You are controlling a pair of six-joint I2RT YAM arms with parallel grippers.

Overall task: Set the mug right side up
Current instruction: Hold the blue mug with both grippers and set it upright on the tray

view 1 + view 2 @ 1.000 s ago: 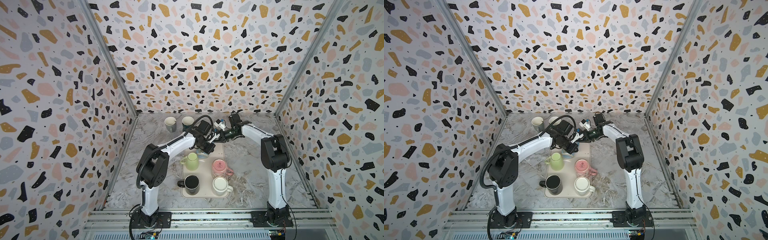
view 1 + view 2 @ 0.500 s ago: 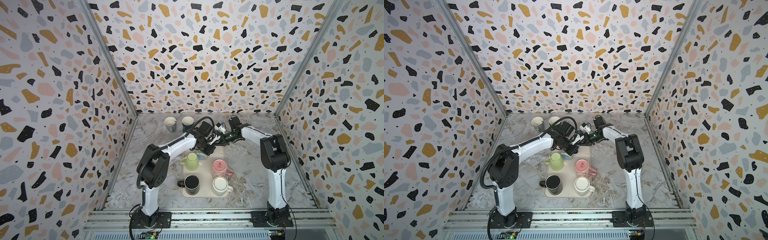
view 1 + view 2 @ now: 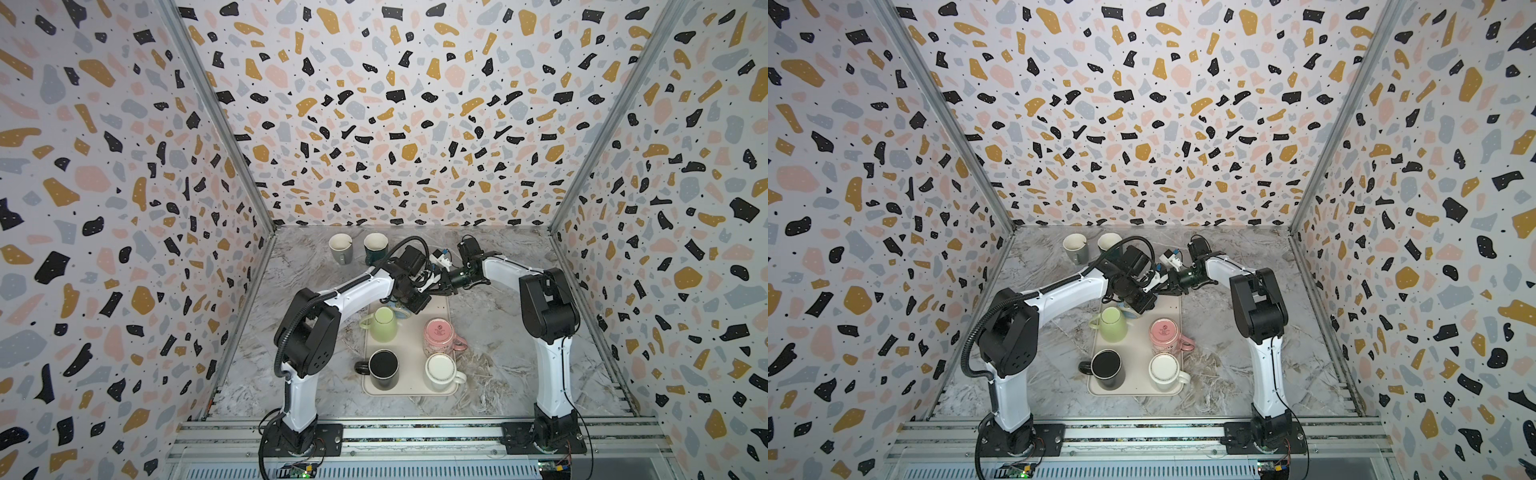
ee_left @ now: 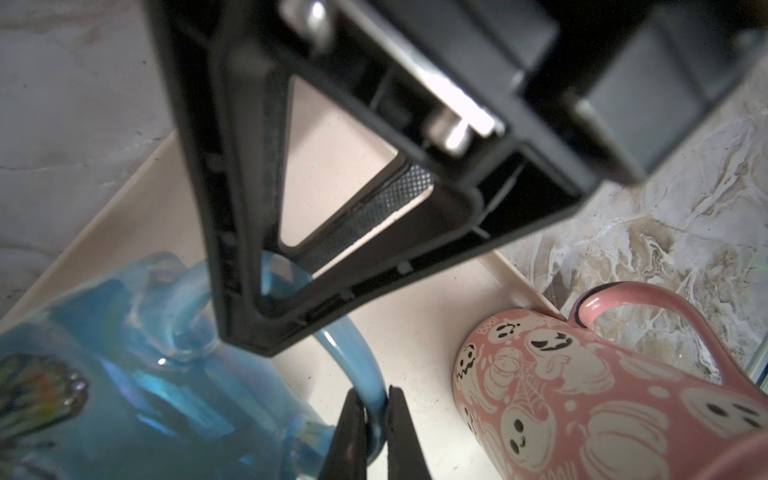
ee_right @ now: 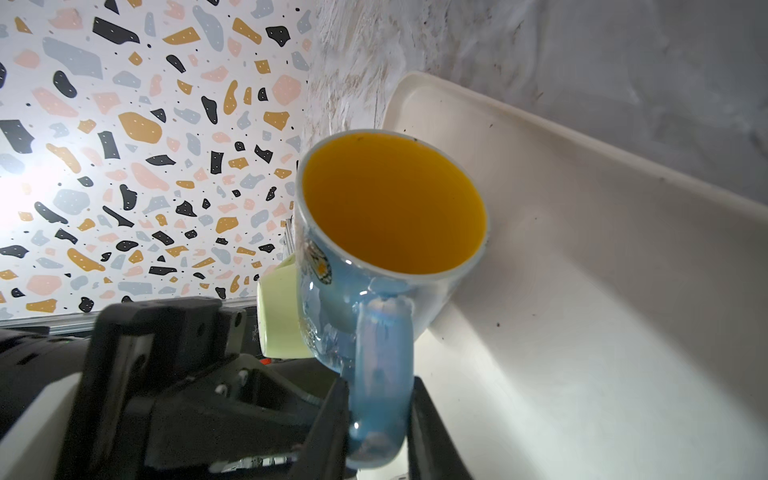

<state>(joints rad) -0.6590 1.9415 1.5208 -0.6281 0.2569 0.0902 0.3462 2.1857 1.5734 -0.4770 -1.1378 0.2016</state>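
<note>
The mug [image 5: 390, 208] is glossy blue with a butterfly print and a yellow inside. It hangs tilted over the far end of the cream tray [image 5: 582, 249], mouth toward the right wrist camera. My right gripper [image 5: 379, 388] is shut on its handle [image 5: 380, 345], one finger on each side. My left gripper [image 4: 374, 401] is shut on the same blue handle [image 4: 357, 361] from the other side. In both top views the two grippers meet over the tray's far end, and only a sliver of the mug [image 3: 400, 312] shows under the left gripper [image 3: 417, 305].
On the tray [image 3: 441, 305] stand an upturned green mug [image 3: 383, 324], an upturned pink ghost mug [image 3: 440, 334], a black mug [image 3: 383, 365] and a white mug [image 3: 440, 368]. Two mugs [image 3: 340, 247] [image 3: 375, 245] stand by the back wall. Walls enclose three sides.
The right gripper's jaws have narrowed onto the mug's handle. Both arms have stayed almost still over the tray's far end.
</note>
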